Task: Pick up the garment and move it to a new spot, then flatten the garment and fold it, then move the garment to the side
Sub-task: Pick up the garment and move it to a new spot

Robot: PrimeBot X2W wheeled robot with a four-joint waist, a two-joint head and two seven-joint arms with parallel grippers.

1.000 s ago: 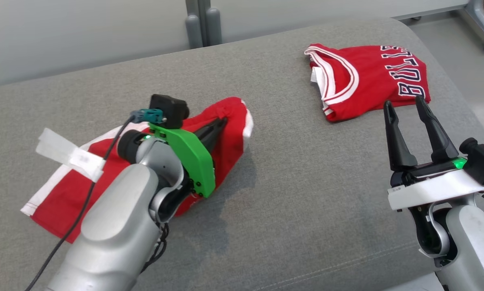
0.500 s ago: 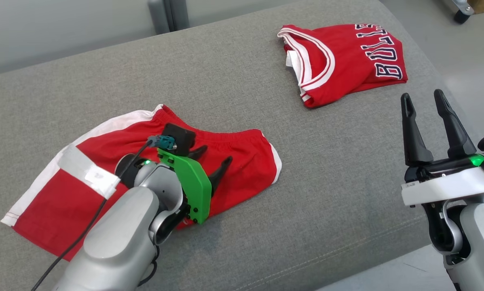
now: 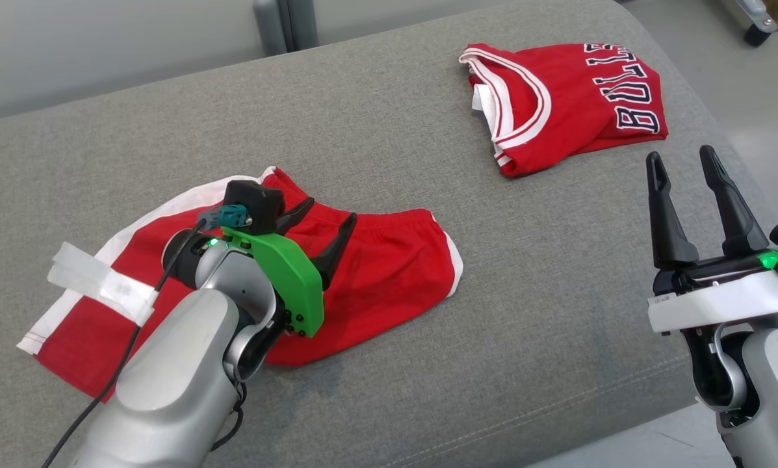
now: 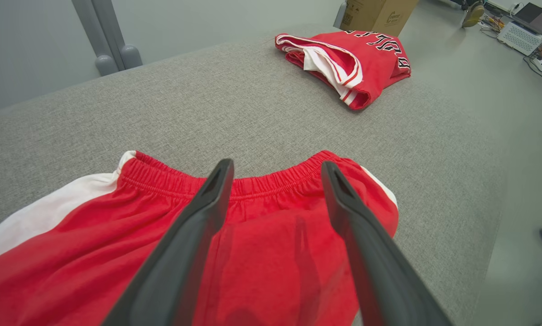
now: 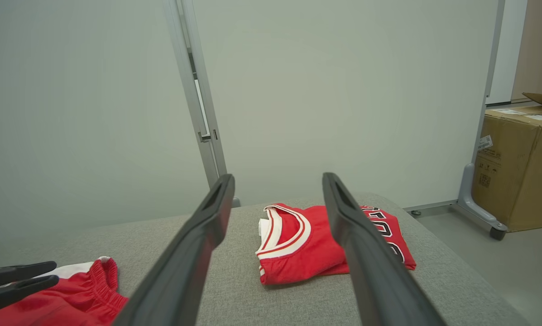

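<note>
Red shorts (image 3: 389, 273), smooth knit w/ white side stripe and gathered elastic waistband, lie flat on the grey woven cushion (image 3: 363, 117). L claw (image 3: 329, 210) spread wide over them. R claw (image 3: 680, 153) also spread, empty. Folded red jersey (image 3: 577, 123) reads "BULLS".

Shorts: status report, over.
Left hand open over shorts, nothing held. Right hand open, empty. Shorts spread out, not yet folded. Folded jersey lies apart, nothing in the way.
</note>
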